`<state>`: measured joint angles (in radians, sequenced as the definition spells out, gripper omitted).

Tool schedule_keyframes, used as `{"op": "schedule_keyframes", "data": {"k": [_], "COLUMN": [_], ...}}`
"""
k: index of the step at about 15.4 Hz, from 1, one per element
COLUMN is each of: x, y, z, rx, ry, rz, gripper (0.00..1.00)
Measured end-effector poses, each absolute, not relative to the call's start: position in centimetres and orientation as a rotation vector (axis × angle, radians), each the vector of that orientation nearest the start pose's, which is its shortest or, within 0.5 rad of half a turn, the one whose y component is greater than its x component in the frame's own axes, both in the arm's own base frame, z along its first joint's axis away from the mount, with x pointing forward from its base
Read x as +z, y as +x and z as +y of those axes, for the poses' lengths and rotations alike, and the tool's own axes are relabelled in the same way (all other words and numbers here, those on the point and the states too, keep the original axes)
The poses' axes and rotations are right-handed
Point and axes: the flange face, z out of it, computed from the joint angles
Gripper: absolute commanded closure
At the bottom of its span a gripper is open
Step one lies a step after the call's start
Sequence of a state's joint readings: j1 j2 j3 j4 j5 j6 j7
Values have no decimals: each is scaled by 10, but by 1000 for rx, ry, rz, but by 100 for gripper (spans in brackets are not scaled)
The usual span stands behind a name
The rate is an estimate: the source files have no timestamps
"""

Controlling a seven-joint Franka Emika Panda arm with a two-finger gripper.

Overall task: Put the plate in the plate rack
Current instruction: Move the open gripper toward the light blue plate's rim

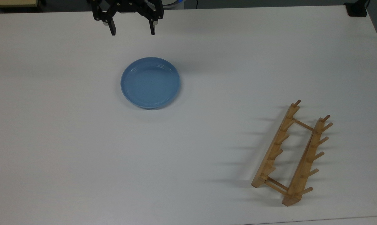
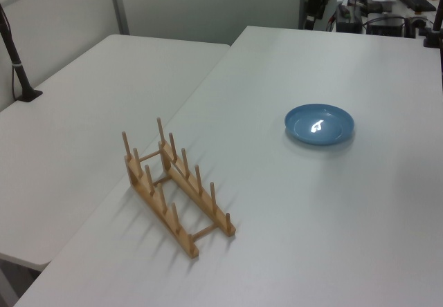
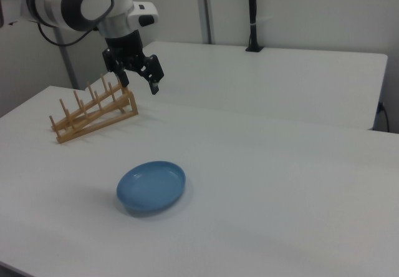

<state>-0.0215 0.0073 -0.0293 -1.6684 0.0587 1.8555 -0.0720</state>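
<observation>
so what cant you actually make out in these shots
- Underside of the plate: it lies flat on the table, top view.
- Gripper body and arm: cut off by the top view's upper edge.
- Plate rack far end: crossed by the gripper, right view.

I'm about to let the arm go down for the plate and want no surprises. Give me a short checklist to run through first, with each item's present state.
1. Gripper open and empty: ok, its fingers stand wide apart with nothing between them.
2. Plate flat on the table, right way up: ok.
3. Plate rim free all around: ok, nothing touches it.
4. Gripper over the plate: not ok, in the top view it hangs above the table beyond the plate's far edge.
5. Rack upright, slots free: ok, pegs point up and nothing sits between them.
6. Path from plate to rack: ok, bare table between them.
</observation>
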Motion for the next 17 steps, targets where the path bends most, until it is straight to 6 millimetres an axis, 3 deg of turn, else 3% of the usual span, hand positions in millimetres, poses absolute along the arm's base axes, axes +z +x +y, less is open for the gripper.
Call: {"op": "schedule_keyframes", "data": {"k": [17], "x": [598], "y": [578], "z": [-26], "rx": [-236], "ry": [-3085], "rz": [-15], "gripper": [0]}}
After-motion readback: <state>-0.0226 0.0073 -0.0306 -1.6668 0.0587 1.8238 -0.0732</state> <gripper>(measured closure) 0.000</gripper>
